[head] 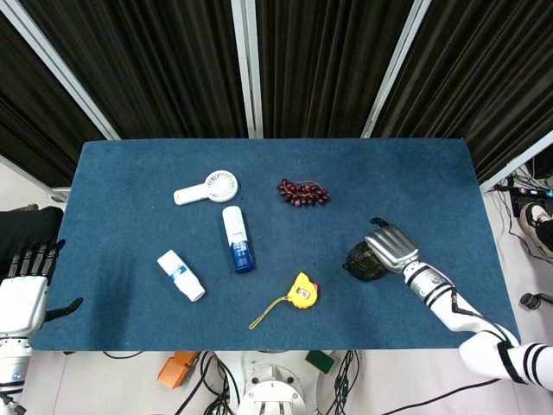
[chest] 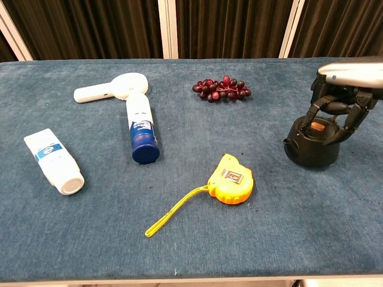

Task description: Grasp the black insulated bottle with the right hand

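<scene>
Gripping black insulated bottle (chest: 312,145) from above: right robot hand (chest: 341,95) | bottle upright | left robot hand (head: 26,275) spread, empty

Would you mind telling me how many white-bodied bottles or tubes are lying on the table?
2: the blue-capped spray bottle lying below the white fan, and the white tube nearer the table's left front. None appears hidden.

Bright, even overhead light; soft faint shadows, both views sharp, no glare, dark curtains behind

It looks like a robot test lab; a desk (head: 130,173) with blue cloth stands before black curtains (head: 320,60); cables (head: 207,380) lie on the floor.
</scene>
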Tool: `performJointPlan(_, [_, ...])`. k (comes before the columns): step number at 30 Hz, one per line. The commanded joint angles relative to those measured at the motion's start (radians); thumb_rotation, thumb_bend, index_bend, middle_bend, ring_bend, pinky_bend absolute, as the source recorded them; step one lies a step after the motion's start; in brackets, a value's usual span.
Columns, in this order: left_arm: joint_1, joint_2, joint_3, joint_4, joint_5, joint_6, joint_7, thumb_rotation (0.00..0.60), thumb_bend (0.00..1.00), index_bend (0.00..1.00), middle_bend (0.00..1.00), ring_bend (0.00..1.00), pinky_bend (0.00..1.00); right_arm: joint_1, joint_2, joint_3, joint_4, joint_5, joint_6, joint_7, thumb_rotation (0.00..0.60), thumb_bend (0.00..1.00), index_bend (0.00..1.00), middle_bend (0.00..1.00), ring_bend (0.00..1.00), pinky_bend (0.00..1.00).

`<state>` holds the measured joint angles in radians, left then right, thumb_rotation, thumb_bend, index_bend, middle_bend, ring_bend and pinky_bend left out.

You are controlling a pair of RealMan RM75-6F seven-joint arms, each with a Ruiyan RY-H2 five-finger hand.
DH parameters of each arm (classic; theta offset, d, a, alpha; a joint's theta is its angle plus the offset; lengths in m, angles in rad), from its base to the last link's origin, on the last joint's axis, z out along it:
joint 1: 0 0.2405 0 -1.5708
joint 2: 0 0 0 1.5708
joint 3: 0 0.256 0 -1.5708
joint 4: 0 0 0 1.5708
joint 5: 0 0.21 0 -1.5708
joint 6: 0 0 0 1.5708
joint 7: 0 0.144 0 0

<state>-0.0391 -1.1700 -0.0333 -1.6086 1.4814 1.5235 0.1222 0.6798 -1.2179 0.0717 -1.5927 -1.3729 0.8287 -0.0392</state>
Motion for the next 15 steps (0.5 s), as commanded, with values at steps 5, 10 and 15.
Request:
performJointPlan(5, [0.002,0.004,-0.001,-0.009,0.003,0.007,0.004,0.6,0.06,0.0,0.02,0.0,0.0,-0.03,0.019,0.011,0.012,-0.086,0.097,0.135,0.375,0.0,1.0,0.96,0.99,0.21])
performJointPlan(10, [0.0,0.004,-0.002,-0.014,0.003,0.004,0.005,0.6,0.06,0.0,0.02,0.0,0.0,-0.044,0.056,0.008,-0.019,-0.107,0.123,0.186,0.298,0.0,1.0,0.98,1.0,0.21])
performJointPlan(15, [-0.004,0.001,-0.004,-0.015,0.007,0.002,0.01,0.6,0.06,0.0,0.02,0.0,0.0,-0.061,0.062,0.009,-0.035,-0.126,0.168,0.184,0.286,0.01,1.0,1.0,1.0,0.31])
